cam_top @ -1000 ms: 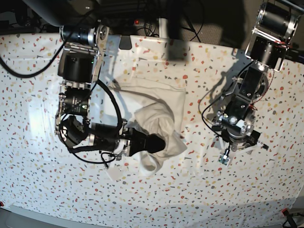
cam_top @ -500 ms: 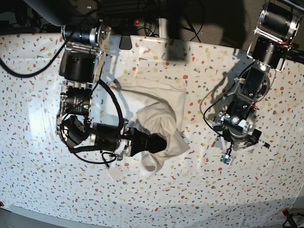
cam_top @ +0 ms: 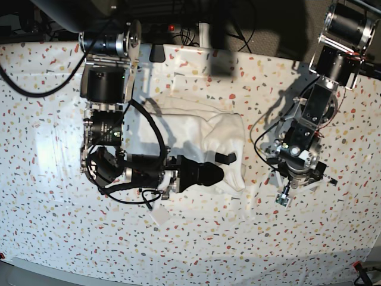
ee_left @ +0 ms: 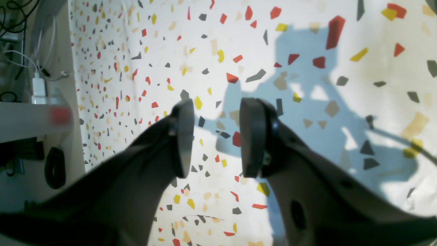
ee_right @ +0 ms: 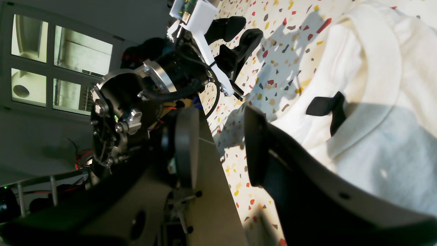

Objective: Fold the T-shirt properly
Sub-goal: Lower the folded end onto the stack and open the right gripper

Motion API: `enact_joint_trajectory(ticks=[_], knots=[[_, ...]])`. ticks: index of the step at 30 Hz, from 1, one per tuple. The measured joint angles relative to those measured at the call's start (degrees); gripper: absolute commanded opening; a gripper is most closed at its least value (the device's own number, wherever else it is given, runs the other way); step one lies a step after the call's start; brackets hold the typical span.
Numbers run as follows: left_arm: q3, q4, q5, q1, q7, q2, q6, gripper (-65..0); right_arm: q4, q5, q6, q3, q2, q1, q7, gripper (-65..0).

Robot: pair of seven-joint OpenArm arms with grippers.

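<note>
The white T-shirt (cam_top: 208,134) lies in a rumpled, roughly rectangular bundle at mid-table, plain side up. Its collar and black neck tag (cam_top: 225,158) sit near the lower right edge. My right gripper (cam_top: 217,174) hovers high at that front edge, open, with nothing between its pads. In the right wrist view the T-shirt (ee_right: 368,68) and its tag (ee_right: 326,106) lie just right of the open right gripper (ee_right: 218,112). My left gripper (cam_top: 300,176) hovers over bare speckled cover to the right of the shirt. In its own view the left gripper (ee_left: 217,102) is open and empty.
The speckled white table cover (cam_top: 53,137) spreads all around. A small white piece hangs from the right arm. Dark equipment and cables line the back edge (cam_top: 178,30). In the left wrist view the table edge (ee_left: 73,85) drops off beside a white plug (ee_left: 39,89).
The right gripper has opened and let go of the cloth it held. The raised fold has dropped to the right, so the shirt lies flatter. The left arm has barely moved.
</note>
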Motion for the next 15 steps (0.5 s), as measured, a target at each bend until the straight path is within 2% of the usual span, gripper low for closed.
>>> enact_joint_trajectory(ticks=[3, 5, 8, 10, 13, 15], knots=[[0.0, 0.0, -0.02, 0.0, 0.0, 0.02, 0.0, -42.8, 0.0, -0.37, 0.02, 0.02, 0.28, 0.7, 3.3, -42.3], [0.0, 0.0, -2.29, -0.04, 0.0, 0.0, -0.02, -42.8, 0.0, -4.28, 0.07, 0.5, 0.61, 2.51, 7.54, -42.3], [0.0, 0.02, -9.62, -0.22, -0.33, -0.07, 1.18, -42.8, 0.04, -16.87, 0.11, 1.88, 1.42, 5.81, 16.57, -42.3], [0.0, 1.6, -15.39, 0.17, -1.84, -0.26, 5.29, -42.8, 0.04, -22.62, -0.04, 3.45, 1.64, 6.84, 23.19, -42.3], [0.0, 8.46, -20.02, 1.6, -4.15, -0.44, 5.4, -42.8, 0.04, -33.14, -0.02, 5.31, 1.62, 7.17, 30.18, -42.3], [0.0, 14.56, -21.07, 2.34, -4.85, -0.44, 3.54, -42.8, 0.04, -39.19, -0.04, 5.62, 1.57, 6.93, 33.59, -42.3]])
